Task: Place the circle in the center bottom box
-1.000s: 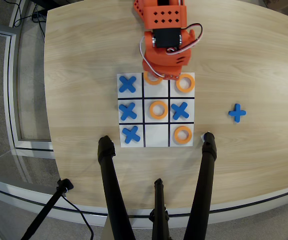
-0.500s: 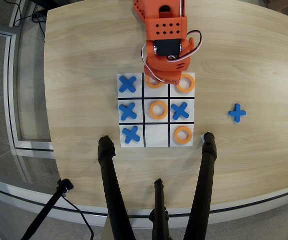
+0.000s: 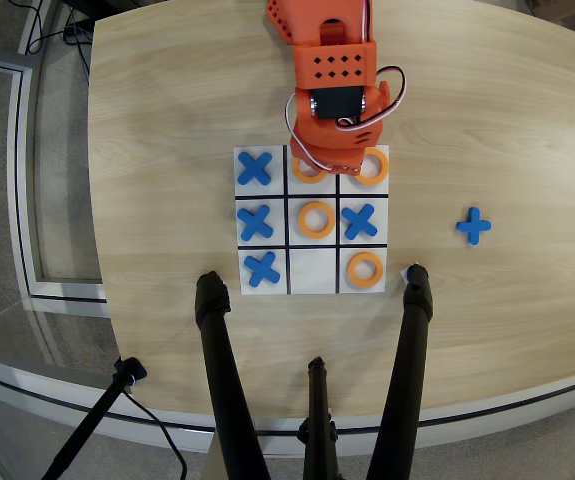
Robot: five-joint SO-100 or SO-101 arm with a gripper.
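Orange plastic of the arm is seen reaching over the board's top edge in the overhead view. The end effector is hidden beneath its housing, so whether it is clenched or released cannot be told. The circle is found partly covered in the center bottom box, the board's top-middle cell. A blue plus is set on the worktop, right of the board.
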